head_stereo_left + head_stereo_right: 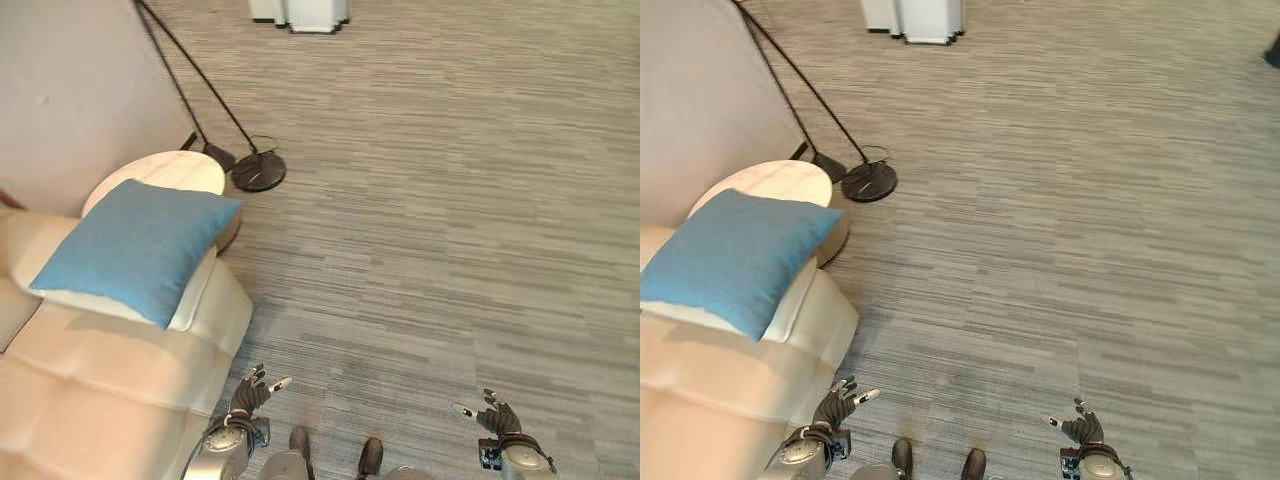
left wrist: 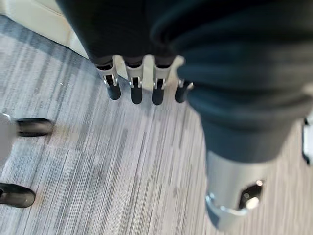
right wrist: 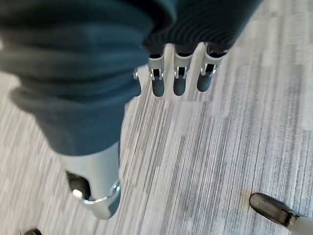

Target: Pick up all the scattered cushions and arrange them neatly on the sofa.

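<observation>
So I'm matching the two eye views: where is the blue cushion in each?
Left eye view: blue cushion at left of centre, lying on the cream sofa's arm.
Right eye view: against the left edge, same arm.
Shared landmark: the lamp's round black base, up and to the right of it.

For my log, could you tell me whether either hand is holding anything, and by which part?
Nothing is held. The left hand and right hand are both open above the carpet; the blue cushion lies on the sofa.
</observation>
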### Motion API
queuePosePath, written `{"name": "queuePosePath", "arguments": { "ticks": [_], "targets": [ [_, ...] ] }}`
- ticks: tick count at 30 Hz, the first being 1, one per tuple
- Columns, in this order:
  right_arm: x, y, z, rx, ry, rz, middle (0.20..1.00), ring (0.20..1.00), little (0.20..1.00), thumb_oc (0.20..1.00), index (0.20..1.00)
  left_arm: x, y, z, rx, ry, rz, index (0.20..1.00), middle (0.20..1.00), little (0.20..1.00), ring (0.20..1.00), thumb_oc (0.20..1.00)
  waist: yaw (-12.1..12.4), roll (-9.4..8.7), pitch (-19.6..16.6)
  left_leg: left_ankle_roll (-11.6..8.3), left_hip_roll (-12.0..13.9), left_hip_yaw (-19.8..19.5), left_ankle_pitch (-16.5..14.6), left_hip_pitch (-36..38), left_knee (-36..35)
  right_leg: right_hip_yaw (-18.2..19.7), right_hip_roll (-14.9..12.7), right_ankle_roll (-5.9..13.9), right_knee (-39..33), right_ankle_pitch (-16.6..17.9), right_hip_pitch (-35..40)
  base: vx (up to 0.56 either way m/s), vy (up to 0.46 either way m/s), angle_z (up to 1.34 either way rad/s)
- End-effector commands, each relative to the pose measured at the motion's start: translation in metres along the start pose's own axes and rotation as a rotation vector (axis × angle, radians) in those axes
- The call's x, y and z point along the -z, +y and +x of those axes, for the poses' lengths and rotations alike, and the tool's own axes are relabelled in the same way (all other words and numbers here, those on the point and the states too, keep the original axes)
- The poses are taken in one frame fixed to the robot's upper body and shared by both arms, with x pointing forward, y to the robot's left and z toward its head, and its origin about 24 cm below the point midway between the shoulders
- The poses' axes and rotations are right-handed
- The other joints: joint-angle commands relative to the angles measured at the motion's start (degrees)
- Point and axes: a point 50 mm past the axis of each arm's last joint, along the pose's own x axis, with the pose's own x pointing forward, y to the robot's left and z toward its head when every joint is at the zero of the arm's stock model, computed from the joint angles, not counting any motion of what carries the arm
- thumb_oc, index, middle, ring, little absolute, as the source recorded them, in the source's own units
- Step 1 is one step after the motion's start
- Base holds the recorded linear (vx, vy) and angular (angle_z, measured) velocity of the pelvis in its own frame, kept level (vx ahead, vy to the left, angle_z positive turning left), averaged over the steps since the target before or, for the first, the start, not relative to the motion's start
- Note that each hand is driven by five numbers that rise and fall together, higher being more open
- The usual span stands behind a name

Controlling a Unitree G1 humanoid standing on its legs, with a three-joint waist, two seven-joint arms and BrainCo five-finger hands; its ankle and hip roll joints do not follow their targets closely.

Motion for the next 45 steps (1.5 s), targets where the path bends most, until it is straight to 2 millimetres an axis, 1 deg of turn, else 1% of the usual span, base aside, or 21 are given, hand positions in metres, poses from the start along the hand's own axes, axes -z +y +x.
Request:
{"name": "queuePosePath", "arguments": {
  "ticks": [1,3,7,9,12,15,16,19,20,23,25,27,30,32,33,36,39,41,42,43,45],
  "targets": [
    [-0.01,-0.014,0.001,0.044,-0.049,-0.035,1.0,1.0,1.0,1.0,1.0,-0.015,0.018,-0.002,-0.058,-0.074,0.018,1.0,1.0,1.0,1.0,1.0,1.4,0.64,0.8,1.05,-1.4,1.9,6.3,-2.6,-4.7,4.6,-3.8,6.04,0.0,-5.9,2.9,0.2,0.105,0.93],
    [-0.009,-0.01,0.002,0.025,-0.036,-0.086,1.0,1.0,1.0,1.0,1.0,-0.011,0.023,-0.004,-0.078,-0.065,0.005,1.0,1.0,1.0,1.0,1.0,2.5,0.78,-0.2,0.96,-1.1,6.8,8.4,-3.1,-4.7,3.0,-3.7,6.64,0.0,-6.5,5.7,0.41,0.21,0.64],
    [-0.009,-0.002,0.001,-0.004,-0.043,-0.122,1.0,1.0,1.0,1.0,1.0,-0.003,0.029,-0.007,-0.103,-0.038,0.001,1.0,1.0,1.0,1.0,1.0,4.0,-0.69,-2.5,3.26,-3.7,4.5,7.7,-1.2,-4.7,1.6,-6.4,8.45,1.9,-6.5,8.9,0.49,0.28,0.23],
    [-0.01,0.005,0.0,-0.025,-0.042,-0.103,1.0,1.0,1.0,1.0,1.0,-0.005,0.032,-0.006,-0.114,-0.037,0.027,1.0,1.0,1.0,1.0,1.0,4.3,-1.53,-2.7,4.8,-5.0,4.3,5.7,1.0,-4.7,2.1,-9.0,9.4,9.0,-5.3,7.7,0.45,0.318,0.17],
    [-0.019,0.015,0.0,-0.05,-0.08,-0.088,1.0,1.0,1.0,1.0,1.0,-0.015,0.039,-0.006,-0.133,-0.073,0.081,1.0,1.0,1.0,1.0,1.0,3.3,-2.12,-0.7,8.98,-7.8,2.2,1.2,5.5,-4.7,6.1,-14.6,11.79,31.2,4.9,-0.9,0.39,0.384,0.54],
    [-0.023,0.018,0.002,-0.054,-0.09,-0.096,1.0,1.0,1.0,1.0,1.0,-0.022,0.041,-0.004,-0.139,-0.093,0.102,1.0,1.0,1.0,1.0,1.0,2.6,-1.17,0.4,9.51,-7.5,0.7,0.1,7.3,-4.7,11.2,-12.3,10.29,34.3,2.2,-6.7,0.19,0.138,0.98],
    [-0.023,0.018,0.001,-0.05,-0.089,-0.081,1.0,1.0,1.0,1.0,1.0,-0.025,0.04,-0.004,-0.134,-0.106,0.101,1.0,1.0,1.0,1.0,1.0,2.2,-0.06,1.2,9.67,-6.8,-0.2,0.7,8.5,-4.7,11.7,-11.3,8.83,31.5,0.9,-8.8,0.23,0.08,0.91],
    [-0.022,0.017,0.001,-0.043,-0.084,-0.071,1.0,1.0,1.0,1.0,1.0,-0.027,0.039,-0.004,-0.126,-0.113,0.1,1.0,1.0,1.0,1.0,1.0,1.9,0.68,1.8,9.43,-6.3,-1.7,0.2,10.1,-4.7,13.6,-9.5,8.43,24.8,-0.3,-9.6,0.21,-0.009,0.48],
    [-0.02,0.017,0.001,-0.042,-0.075,-0.061,1.0,1.0,1.0,1.0,1.0,-0.027,0.038,-0.003,-0.121,-0.112,0.104,1.0,1.0,1.0,1.0,1.0,1.7,0.79,2.1,9.08,-6.0,-2.6,-0.4,11.2,-4.7,17.1,-6.8,8.98,15.1,0.6,-10.3,0.33,-0.096,0.41],
    [-0.016,0.014,0.0,-0.039,-0.063,-0.064,1.0,1.0,1.0,1.0,1.0,-0.027,0.042,-0.004,-0.127,-0.113,0.113,1.0,1.0,1.0,1.0,1.0,1.6,0.13,2.4,8.47,-6.2,-4.0,-1.3,12.8,-4.7,21.2,-5.8,10.74,4.0,4.8,-11.9,0.26,-0.113,0.35],
    [-0.014,0.014,-0.001,-0.04,-0.06,-0.065,1.0,1.0,1.0,1.0,1.0,-0.026,0.043,-0.004,-0.128,-0.112,0.115,1.0,1.0,1.0,1.0,1.0,1.5,-0.01,2.6,8.14,-6.0,-4.6,-1.7,13.5,-4.7,21.6,-5.6,11.3,1.2,6.2,-11.9,0.24,-0.136,0.33],
    [-0.011,0.012,-0.002,-0.04,-0.054,-0.074,1.0,1.0,1.0,1.0,1.0,-0.024,0.043,-0.005,-0.129,-0.107,0.123,1.0,1.0,1.0,1.0,1.0,0.7,-0.32,2.7,7.34,-5.8,-7.0,-2.7,15.4,-4.7,26.5,-4.8,11.94,0.0,6.9,-13.8,0.41,-0.263,0.34],
    [-0.007,0.009,-0.003,-0.042,-0.045,-0.076,1.0,1.0,1.0,1.0,1.0,-0.017,0.041,-0.005,-0.119,-0.083,0.112,1.0,1.0,1.0,1.0,1.0,0.2,-0.58,1.8,6.55,-4.9,-10.0,-4.1,18.0,-4.7,28.2,-4.5,11.4,0.3,7.4,-12.1,0.29,-0.232,0.73],
    [-0.006,0.009,-0.003,-0.046,-0.041,-0.078,1.0,1.0,1.0,1.0,1.0,-0.012,0.042,-0.005,-0.128,-0.064,0.093,1.0,1.0,1.0,1.0,1.0,0.2,-0.4,1.2,5.98,-3.6,-10.3,-4.4,19.5,-4.7,27.2,-4.0,10.78,1.5,6.8,-11.8,0.49,-0.493,0.49],
    [-0.014,0.005,0.001,-0.041,-0.065,-0.091,1.0,1.0,1.0,1.0,1.0,-0.005,0.038,-0.004,-0.129,-0.032,0.009,1.0,1.0,1.0,1.0,1.0,0.2,0.28,-0.2,4.55,-0.5,-11.5,-1.7,18.5,-0.4,24.7,-2.5,8.43,3.4,4.2,-10.2,0.59,-0.692,0.44],
    [-0.019,0.002,0.002,-0.04,-0.084,-0.093,1.0,1.0,1.0,1.0,1.0,-0.002,0.033,-0.003,-0.112,-0.022,-0.032,1.0,1.0,1.0,1.0,1.0,0.7,-0.53,0.3,3.99,-0.9,-12.8,2.3,12.7,10.9,21.9,-2.2,6.86,0.9,3.1,-6.0,0.31,-0.464,0.62],
    [-0.024,-0.004,0.004,-0.03,-0.096,-0.116,1.0,1.0,1.0,1.0,1.0,-0.008,0.031,-0.002,-0.107,-0.042,-0.06,1.0,1.0,1.0,1.0,1.0,1.8,-1.49,2.6,4.49,-2.1,-9.3,4.0,4.6,25.3,18.7,-2.7,5.27,0.0,1.2,-2.3,0.11,-0.269,0.5],
    [-0.024,-0.007,0.005,-0.022,-0.086,-0.137,1.0,1.0,1.0,1.0,1.0,-0.009,0.031,-0.003,-0.104,-0.047,-0.069,1.0,1.0,1.0,1.0,1.0,3.1,-1.36,3.3,4.86,-3.4,-6.3,0.7,0.9,24.0,15.8,-2.8,4.82,0.0,-0.9,-0.4,0.16,-0.219,0.64],
    [-0.024,-0.007,0.005,-0.022,-0.086,-0.137,1.0,1.0,1.0,1.0,1.0,-0.009,0.031,-0.003,-0.104,-0.046,-0.069,1.0,1.0,1.0,1.0,1.0,3.0,-1.41,3.3,4.9,-3.5,-6.3,0.7,1.0,23.9,15.7,-2.9,4.87,0.0,-1.0,-0.4,0.26,-0.239,0.89],
    [-0.024,-0.006,0.004,-0.025,-0.088,-0.132,1.0,1.0,1.0,1.0,1.0,-0.006,0.033,-0.004,-0.108,-0.036,-0.065,1.0,1.0,1.0,1.0,1.0,3.2,-1.27,3.1,5.34,-4.4,-4.2,-0.9,-0.3,16.1,13.4,-3.1,5.0,0.0,-2.2,0.4,0.12,-0.069,0.71],
    [-0.024,-0.004,0.003,-0.028,-0.09,-0.135,1.0,1.0,1.0,1.0,1.0,-0.003,0.032,-0.005,-0.106,-0.024,-0.049,1.0,1.0,1.0,1.0,1.0,3.3,-1.13,3.1,5.4,-4.6,-3.6,0.2,-0.4,11.2,12.1,-2.9,5.03,0.0,-2.7,0.8,0.21,-0.072,0.7]
  ]
}}
